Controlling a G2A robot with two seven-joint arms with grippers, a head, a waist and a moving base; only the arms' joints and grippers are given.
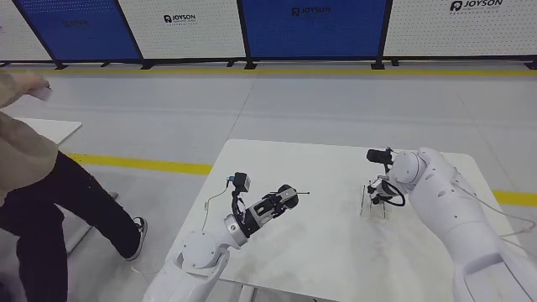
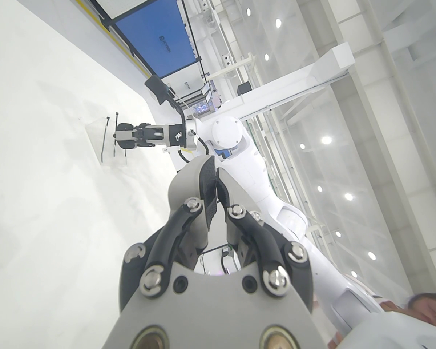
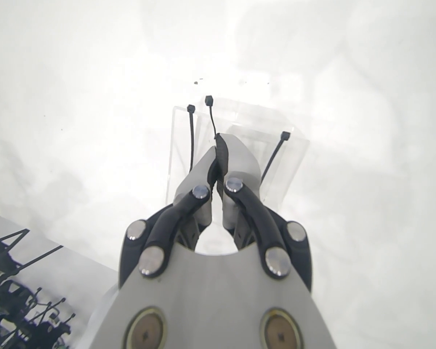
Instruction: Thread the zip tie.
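Black zip tie point(image 3: 212, 117) clamped (right jaws).

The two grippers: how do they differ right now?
The right gripper is closed on a zip tie in the clear holder; the left gripper is apart from it, above bare table. The right points down, the left sideways across the table. Both are shut.

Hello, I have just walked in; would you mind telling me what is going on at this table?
The right gripper is shut on the middle zip tie, one of three black ties standing in a clear holder on the white table. The left gripper is shut and held over the table, apart from the holder. The tie is not threaded yet.
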